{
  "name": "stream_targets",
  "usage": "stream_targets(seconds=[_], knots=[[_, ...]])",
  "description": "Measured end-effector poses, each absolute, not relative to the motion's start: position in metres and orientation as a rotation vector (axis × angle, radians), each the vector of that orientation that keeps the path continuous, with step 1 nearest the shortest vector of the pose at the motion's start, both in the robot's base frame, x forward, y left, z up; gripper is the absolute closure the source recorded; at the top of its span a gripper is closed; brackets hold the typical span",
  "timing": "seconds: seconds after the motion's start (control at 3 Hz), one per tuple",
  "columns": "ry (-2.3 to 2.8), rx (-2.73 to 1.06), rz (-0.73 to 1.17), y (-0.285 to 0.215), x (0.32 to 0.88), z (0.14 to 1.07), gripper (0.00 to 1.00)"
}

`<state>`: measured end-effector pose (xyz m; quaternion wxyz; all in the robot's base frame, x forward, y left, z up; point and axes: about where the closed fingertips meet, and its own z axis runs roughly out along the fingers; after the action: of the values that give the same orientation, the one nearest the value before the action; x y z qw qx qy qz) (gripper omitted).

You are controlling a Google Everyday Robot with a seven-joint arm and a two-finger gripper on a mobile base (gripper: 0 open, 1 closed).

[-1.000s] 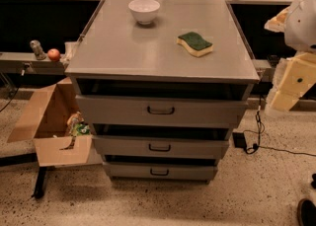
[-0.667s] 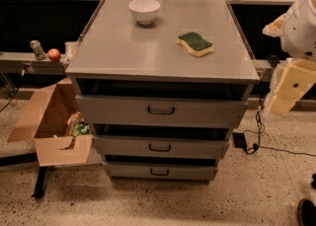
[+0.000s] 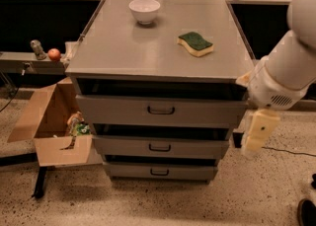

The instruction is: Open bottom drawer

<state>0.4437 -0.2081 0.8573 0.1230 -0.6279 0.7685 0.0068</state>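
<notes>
1. Bottom drawer (image 3: 187,172): lowest of three in the table (image 3: 148,47), near the floor.
2. Hand (image 3: 257,133) hangs right of the table, higher than the drawer, well apart.
3. Hand's opening and hold: wide open, empty.

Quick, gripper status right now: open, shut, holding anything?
Gripper: open, holding nothing. It hangs off the right side of the cabinet, apart from the bottom drawer.

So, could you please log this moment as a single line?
step: open bottom drawer, not begun | gripper: right of cabinet, not at drawer | top: bowl, sponge
</notes>
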Motion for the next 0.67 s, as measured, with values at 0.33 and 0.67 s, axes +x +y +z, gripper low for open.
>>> stream_targets(seconds=[0.33,0.67], knots=[[2.278,-1.884,0.230,-0.1990,0.4279,0.7702,0.00],[2.278,-1.884,0.230,-0.1990,0.4279,0.7702,0.00]])
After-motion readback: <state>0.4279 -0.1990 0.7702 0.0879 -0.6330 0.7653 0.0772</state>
